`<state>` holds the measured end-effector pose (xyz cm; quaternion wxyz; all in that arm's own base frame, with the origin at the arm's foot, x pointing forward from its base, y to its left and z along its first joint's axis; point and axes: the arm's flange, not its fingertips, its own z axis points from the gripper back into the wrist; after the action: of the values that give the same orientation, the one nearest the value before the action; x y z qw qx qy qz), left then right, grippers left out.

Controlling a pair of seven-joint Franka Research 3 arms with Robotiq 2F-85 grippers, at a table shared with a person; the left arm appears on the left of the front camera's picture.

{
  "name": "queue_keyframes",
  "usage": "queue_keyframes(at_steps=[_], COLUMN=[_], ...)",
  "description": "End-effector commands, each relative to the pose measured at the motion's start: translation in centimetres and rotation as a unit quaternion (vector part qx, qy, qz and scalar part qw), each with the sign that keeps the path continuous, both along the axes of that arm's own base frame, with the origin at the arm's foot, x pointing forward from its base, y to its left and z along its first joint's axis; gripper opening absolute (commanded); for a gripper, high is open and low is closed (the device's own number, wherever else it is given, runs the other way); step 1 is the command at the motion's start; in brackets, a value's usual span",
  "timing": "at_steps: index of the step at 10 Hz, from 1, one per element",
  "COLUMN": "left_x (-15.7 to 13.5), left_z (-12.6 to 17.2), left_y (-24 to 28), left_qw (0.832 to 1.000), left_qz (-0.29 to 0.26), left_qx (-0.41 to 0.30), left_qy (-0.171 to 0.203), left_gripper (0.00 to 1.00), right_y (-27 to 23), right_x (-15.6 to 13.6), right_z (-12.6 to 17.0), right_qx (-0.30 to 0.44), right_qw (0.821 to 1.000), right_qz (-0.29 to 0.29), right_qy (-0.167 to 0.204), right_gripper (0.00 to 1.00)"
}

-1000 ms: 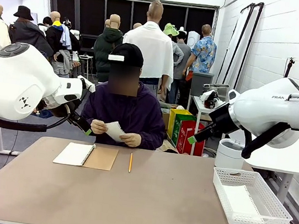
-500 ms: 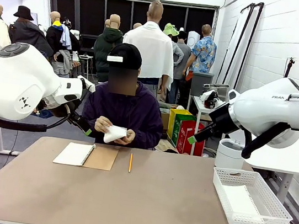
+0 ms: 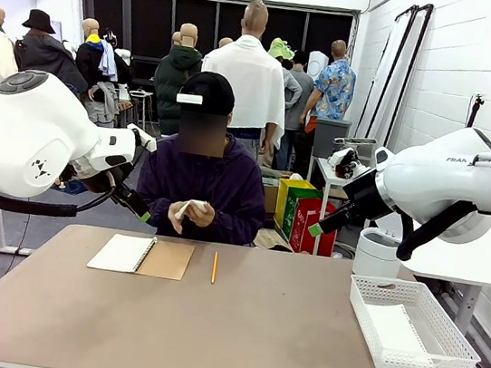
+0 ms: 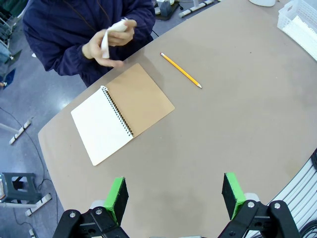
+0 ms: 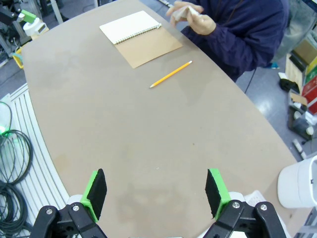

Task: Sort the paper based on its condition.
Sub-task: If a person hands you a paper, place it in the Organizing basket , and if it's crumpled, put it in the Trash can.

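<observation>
Paper (image 3: 185, 209): one white sheet, scrunched up small, is in the person's hands (image 3: 201, 223), above the far edge of the table (image 3: 234, 329), a bit left of the middle.
Left gripper (image 4: 175, 196): held up over the left side of the table, jaws wide apart, nothing in them.
Notebook (image 3: 140, 255): lies open and flat near the far edge, on the left.
Pencil (image 3: 214, 267): lies just right of the notebook, not touching it.
Right gripper (image 5: 155, 192): held up over the right side, jaws wide apart, nothing in them.
Basket (image 3: 428, 365): sits at the right edge. Something flat and white lies inside, and it looks like a sheet.
Done: I think one flat sheet may be sorted into the basket.
Left to do: the scrunched sheet is not on the table and no gripper has it, so it is not sorted yet. I cannot tell where it should go.
</observation>
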<state>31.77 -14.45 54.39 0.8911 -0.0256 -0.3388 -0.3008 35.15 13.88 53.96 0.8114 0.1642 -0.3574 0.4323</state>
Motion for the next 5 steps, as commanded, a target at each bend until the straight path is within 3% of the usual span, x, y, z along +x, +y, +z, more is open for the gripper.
queue_keyframes(at_steps=[1, 5], left_x=[0.02, 0.02], left_z=[-0.04, -0.04], left_y=[0.09, 0.09], left_qw=[1.0, 1.0], left_qz=[-0.005, -0.005], left_qx=[0.0, 0.0], left_qy=[0.001, 0.001], left_gripper=[1.0, 1.0], right_y=[-0.03, -0.03], right_x=[0.14, 0.14], right_z=[-0.13, -0.13], right_qx=[-0.003, -0.003], right_qw=[1.0, 1.0], right_qz=[0.001, 0.001], right_qy=[0.0, 0.0], right_gripper=[1.0, 1.0])
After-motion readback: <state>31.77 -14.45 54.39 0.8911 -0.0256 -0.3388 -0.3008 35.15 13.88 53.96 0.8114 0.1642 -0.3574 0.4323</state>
